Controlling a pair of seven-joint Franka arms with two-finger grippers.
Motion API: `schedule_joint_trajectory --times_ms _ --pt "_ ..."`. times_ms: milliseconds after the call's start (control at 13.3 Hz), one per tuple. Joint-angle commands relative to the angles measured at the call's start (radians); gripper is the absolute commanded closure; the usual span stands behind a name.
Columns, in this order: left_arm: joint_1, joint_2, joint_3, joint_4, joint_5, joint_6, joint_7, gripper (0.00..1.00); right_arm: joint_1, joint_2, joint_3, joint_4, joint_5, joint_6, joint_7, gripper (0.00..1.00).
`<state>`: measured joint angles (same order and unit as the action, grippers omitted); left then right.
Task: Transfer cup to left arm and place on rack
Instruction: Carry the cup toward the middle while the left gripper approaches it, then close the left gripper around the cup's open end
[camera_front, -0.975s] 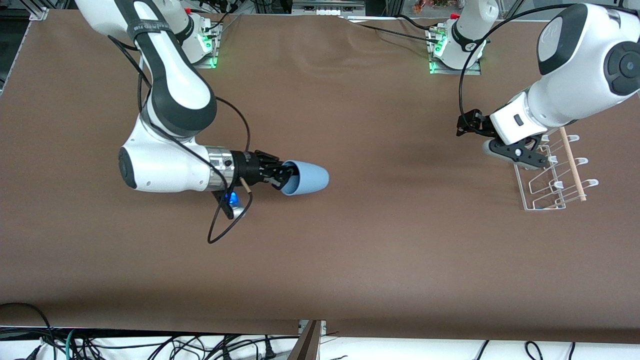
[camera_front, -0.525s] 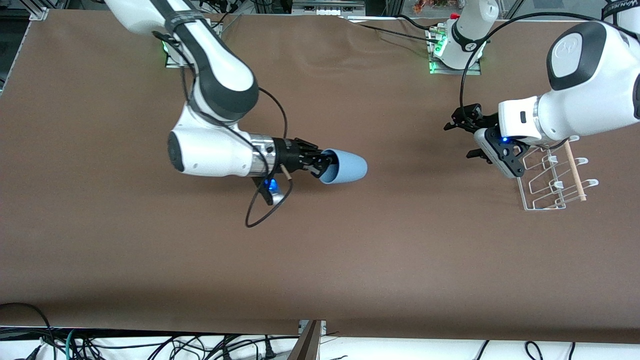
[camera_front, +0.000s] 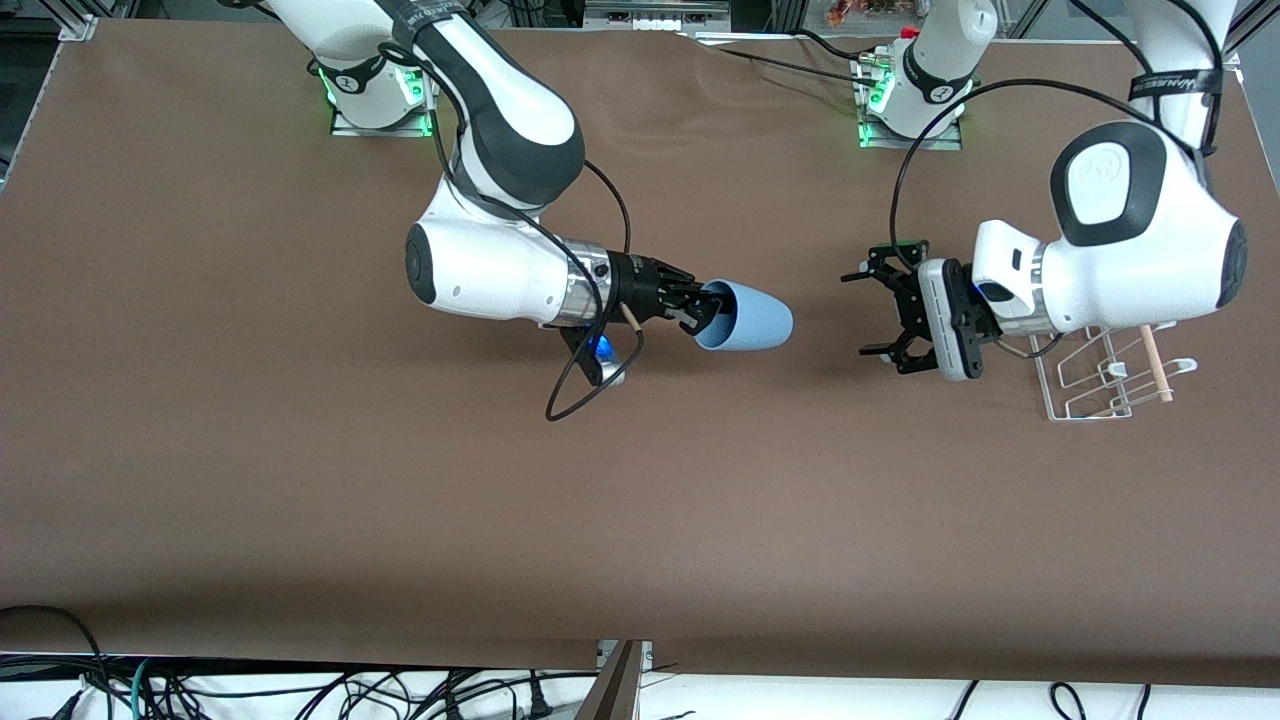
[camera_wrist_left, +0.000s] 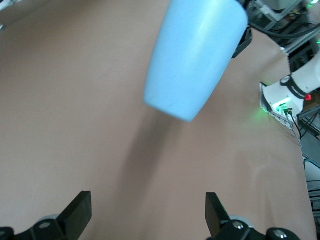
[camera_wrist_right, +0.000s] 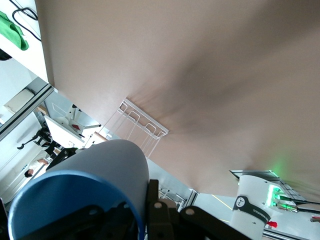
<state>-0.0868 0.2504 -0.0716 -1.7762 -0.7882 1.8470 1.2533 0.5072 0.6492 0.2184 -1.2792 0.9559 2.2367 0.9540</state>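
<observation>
Brown matting covers the long table (camera_front: 640, 520), with both arm bases along its edge farthest from the front camera. Reaching out from its base, the right arm bends at the elbow and lays its forearm level, so the all-black right gripper (camera_front: 700, 310) points sideways toward the left arm's end of the table. Its fingers are clamped on the rim of the small light-blue plastic tumbler (camera_front: 745, 318) — one finger inside the mouth, one outside. The cup is held on its side above the middle of the table, closed base aimed at the other gripper.

Facing it, the left arm has its wrist turned level too, and the left gripper (camera_front: 878, 313) with its white boxy hand hovers over the table just beside the white wire drying rack (camera_front: 1085, 385) with the light wooden dowel (camera_front: 1157, 365). Its fingers (camera_wrist_left: 80, 212) stand wide apart — the cup's base lies in line with the gap but clear of both fingertips.
</observation>
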Motion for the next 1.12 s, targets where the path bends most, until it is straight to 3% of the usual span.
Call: schedule_joint_trajectory --times_ms 0,750,1050 --pt "-0.011 0.02 -0.005 0.024 -0.034 0.046 0.133 0.0 0.017 0.017 -0.001 0.027 0.02 0.037 0.019 1.0" --pt "-0.044 0.02 -0.083 0.024 -0.071 0.238 0.182 0.0 0.017 0.02 -0.001 0.027 0.02 0.041 0.017 1.0" --pt "-0.044 0.024 -0.152 0.024 -0.074 0.317 0.178 0.0 0.019 0.021 -0.001 0.029 0.02 0.052 0.017 1.0"
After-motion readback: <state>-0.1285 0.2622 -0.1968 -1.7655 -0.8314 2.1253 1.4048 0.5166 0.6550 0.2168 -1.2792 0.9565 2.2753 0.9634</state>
